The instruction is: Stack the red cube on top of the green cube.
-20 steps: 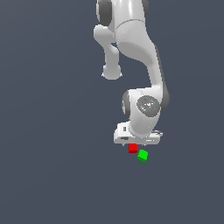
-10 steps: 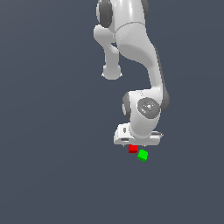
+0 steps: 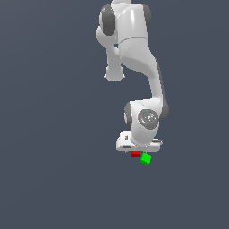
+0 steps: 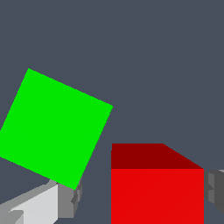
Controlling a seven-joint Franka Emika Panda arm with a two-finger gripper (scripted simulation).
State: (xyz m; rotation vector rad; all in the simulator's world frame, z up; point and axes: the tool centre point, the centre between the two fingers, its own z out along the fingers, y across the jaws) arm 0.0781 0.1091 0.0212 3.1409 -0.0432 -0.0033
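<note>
Wrist view: gripper (image 4: 142,197) straddles the red cube (image 4: 157,192); stacking not yet done.

Fingers (image 4: 65,199) stand spread, one on each side of the red cube, with a visible gap on the left side only, so nothing is pinched. In the exterior view the red cube (image 3: 136,154) sits directly beneath the white gripper (image 3: 138,150), on the flat grey floor (image 3: 53,179), and the green cube (image 3: 146,159) lies just beside it, rotated relative to it. Judged progress: approach complete; closing, lifting, carrying and placing on the green cube remain.
</note>
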